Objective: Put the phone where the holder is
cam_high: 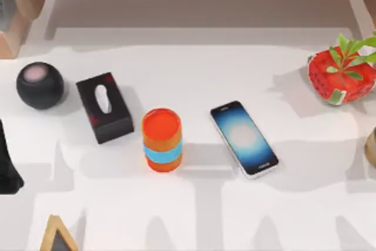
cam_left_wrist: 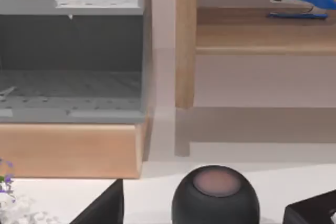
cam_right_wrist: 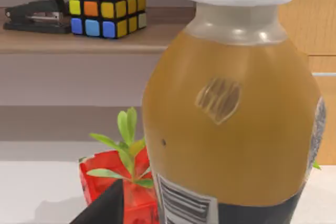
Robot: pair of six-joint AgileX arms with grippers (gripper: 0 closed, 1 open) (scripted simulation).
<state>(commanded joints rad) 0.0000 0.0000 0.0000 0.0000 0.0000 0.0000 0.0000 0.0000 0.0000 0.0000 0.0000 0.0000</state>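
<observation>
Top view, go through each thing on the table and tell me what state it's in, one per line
Phone: flat on the table, screen up and lit.
Tissue box: lying flat, slot up.
Orange can: upright.
Black round speaker: resting on the table, left side.
Red plant pot: upright, leaves showing.
Bottle: upright, cap on.
Blue stapler: on the shelf, closed.
Puzzle cube: on the shelf, scrambled.

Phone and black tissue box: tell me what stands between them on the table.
In the top view, an orange cup with a blue band stands between the black tissue box and the phone, touching neither.
</observation>
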